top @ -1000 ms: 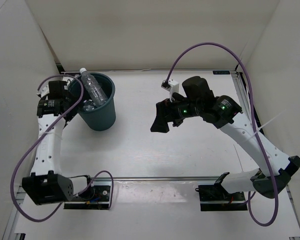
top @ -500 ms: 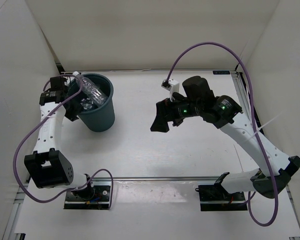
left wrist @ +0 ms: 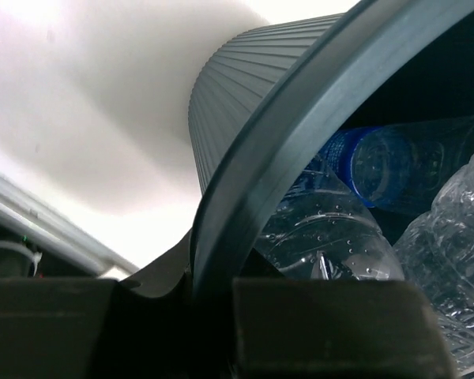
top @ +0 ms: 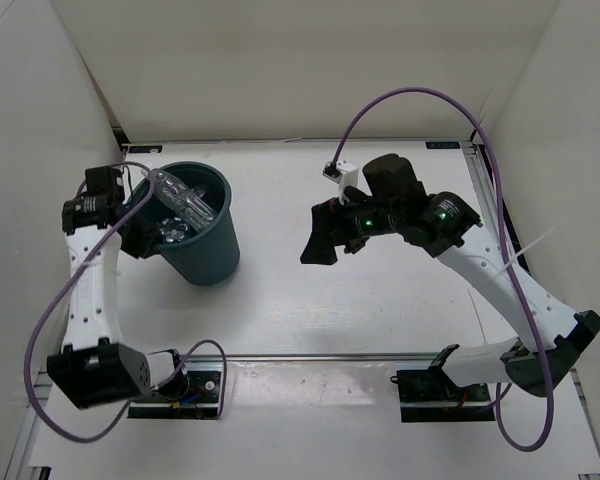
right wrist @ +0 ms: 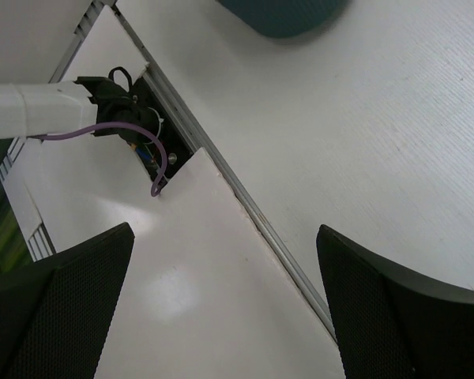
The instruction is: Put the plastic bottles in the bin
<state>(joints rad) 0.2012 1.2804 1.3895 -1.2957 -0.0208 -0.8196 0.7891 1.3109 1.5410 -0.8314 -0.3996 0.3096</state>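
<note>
Whereas a second ago its jaws stood spread, the left gripper (left wrist: 213,296) now pinches the left rim of the bin (top: 205,255). Bin, at far-left corner of table (top: 380,310), has shifted slightly toward the near edge. Long clear bottle (top: 185,197), earlier jutting over the far rim, now lies slanted inside the bin. Right gripper (top: 318,240) unchanged: jaws spread, above mid-table, holding nothing.

My bin (top: 212,255) is dark teal, its outer wall finely ribbed. The bottles (left wrist: 324,237) in it are clear, one with a blue label (left wrist: 387,162). My left arm (top: 88,290) and right arm (top: 495,280) are white with black joints and purple cables (top: 410,90); my right gripper (right wrist: 223,230) has black, mesh-patterned fingers (right wrist: 71,316). The table (top: 380,300) is white.
</note>
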